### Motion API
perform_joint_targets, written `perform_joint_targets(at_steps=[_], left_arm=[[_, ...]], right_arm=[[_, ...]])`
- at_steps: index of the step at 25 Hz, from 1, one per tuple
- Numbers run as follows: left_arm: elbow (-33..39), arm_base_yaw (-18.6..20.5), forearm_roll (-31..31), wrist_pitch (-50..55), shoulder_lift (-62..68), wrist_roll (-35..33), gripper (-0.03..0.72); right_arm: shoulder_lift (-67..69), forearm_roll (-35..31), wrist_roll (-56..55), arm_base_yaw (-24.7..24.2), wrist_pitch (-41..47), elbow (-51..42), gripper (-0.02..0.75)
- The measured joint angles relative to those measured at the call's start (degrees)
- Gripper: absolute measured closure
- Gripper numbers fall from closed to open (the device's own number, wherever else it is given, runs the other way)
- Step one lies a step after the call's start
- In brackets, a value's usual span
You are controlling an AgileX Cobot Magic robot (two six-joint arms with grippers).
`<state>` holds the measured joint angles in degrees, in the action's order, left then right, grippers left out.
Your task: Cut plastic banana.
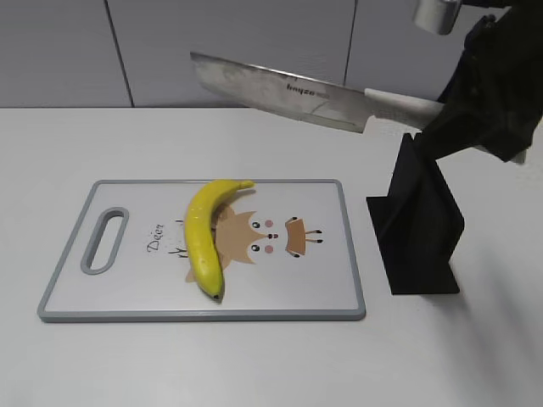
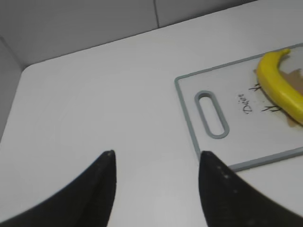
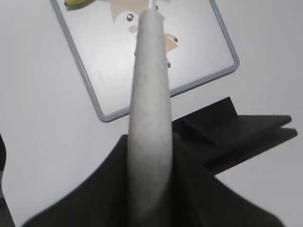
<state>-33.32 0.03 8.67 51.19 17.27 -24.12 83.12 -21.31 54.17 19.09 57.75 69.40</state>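
Note:
The plastic banana [image 1: 204, 235] is bright yellow and curved. It lies on the white cutting board [image 1: 136, 297], left of its middle, stem toward the back. It also shows in the left wrist view [image 2: 279, 85] and at the top edge of the right wrist view [image 3: 78, 3]. My right gripper [image 1: 450, 102] is shut on the white handle [image 3: 149, 109] of a knife [image 1: 271, 89], held in the air above the board's back right part, blade pointing left. My left gripper [image 2: 156, 158] is open and empty over bare table left of the board [image 2: 199, 137].
A black knife stand [image 1: 420, 225] stands on the table right of the board and shows in the right wrist view [image 3: 227, 127]. The board has a grey rim and a handle slot [image 1: 103, 240] at its left end. A grey wall runs behind the table.

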Motion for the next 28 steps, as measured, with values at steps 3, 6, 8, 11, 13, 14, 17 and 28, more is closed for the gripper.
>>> perform_joint_targets(at_steps=[3, 6, 8, 11, 13, 14, 17, 28], left_arm=[[-2.69, -0.09, 6.63, -3.08, 9.0, -9.66, 0.144], [-6.43, -1.36, 9.89, -3.66, 18.41, -18.07, 0.144], [-9.41, -3.07, 10.52, -3.7, 24.51, -23.02, 0.144], [-14.54, -7.45, 10.59, -3.81, 33.64, -29.26, 0.144], [-18.45, -10.22, 10.64, -3.81, 39.97, -33.44, 0.144], [-20.45, -11.54, 10.64, -3.94, 43.2, -35.55, 0.144], [-26.05, -14.48, 10.64, -4.0, 51.87, -40.38, 0.144], [-37.51, -20.18, 10.71, -4.43, 72.64, -52.08, 0.178]], right_arm=[[2.03, -1.09, 5.04, 0.0, -0.39, 0.11, 0.561], [4.43, -1.96, 9.23, 0.0, -0.44, 0.55, 0.561], [6.25, -2.16, 10.69, 0.0, -0.24, 1.58, 0.561], [9.02, -2.44, 11.47, 0.0, 0.37, 4.28, 0.561], [11.1, -2.44, 12.11, 0.1, 1.14, 7.09, 0.561], [12.22, -2.44, 12.63, 0.3, 1.59, 8.28, 0.561], [15.71, -2.44, 13.84, 1.4, 3.28, 12.63, 0.561], [26.96, -5.1, 16.81, 4.67, 4.21, 22.17, 0.561]])
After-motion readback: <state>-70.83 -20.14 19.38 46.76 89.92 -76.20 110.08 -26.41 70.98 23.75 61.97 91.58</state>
